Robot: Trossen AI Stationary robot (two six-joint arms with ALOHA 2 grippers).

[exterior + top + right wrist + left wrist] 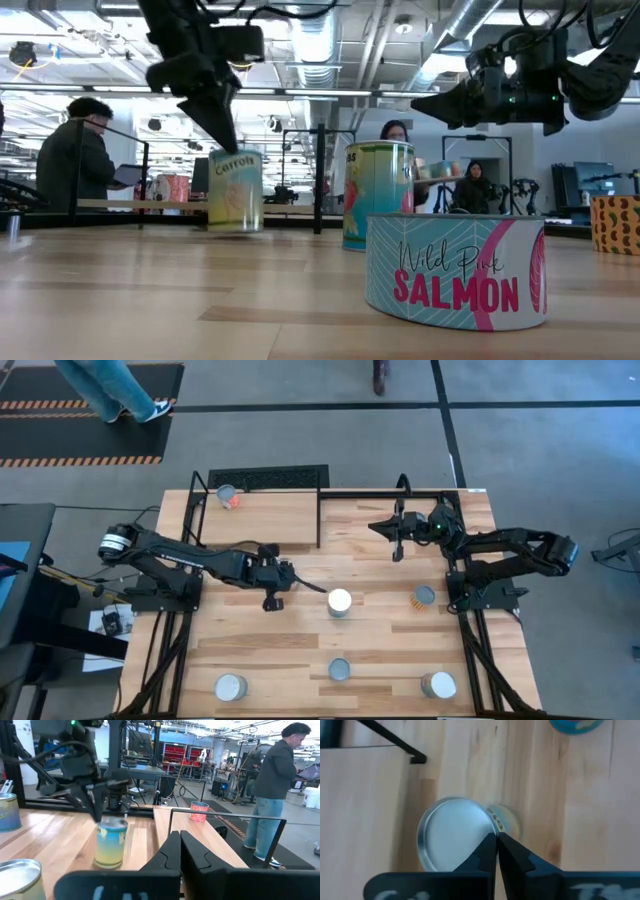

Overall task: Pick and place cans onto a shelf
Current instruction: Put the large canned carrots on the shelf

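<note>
A busy workshop lies beyond the wooden desk (400,645), with people at benches and one walking past its far side. The shelf (275,515), a pale board edged with black rods, sits at the far left of the desk and carries one can (228,495) in its far corner. Five other cans stand scattered over the near half of the desk, among them a white-topped one (340,601).

The left gripper (230,146) hangs point-down over the carrots can (236,190), which stands on the desk just beside the shelf's near edge. Its fingers (512,852) are pressed together and hold nothing. Their tips are over the silver lid near its rim; whether they touch it I cannot tell. The right gripper (376,527) waits in the air off the shelf's right end, fingers likewise closed on nothing.

The main risk, as I judge it, is descending with the fingers closed. Off-centre as they are, they would press on the lid's edge and tip the can or skid it away. They need to spread wide before going down. A spread finger could then catch the black rod (395,740) nearby. The lift must also clear that rod, and the waiting right arm sits near enough the shelf to crowd it.
</note>
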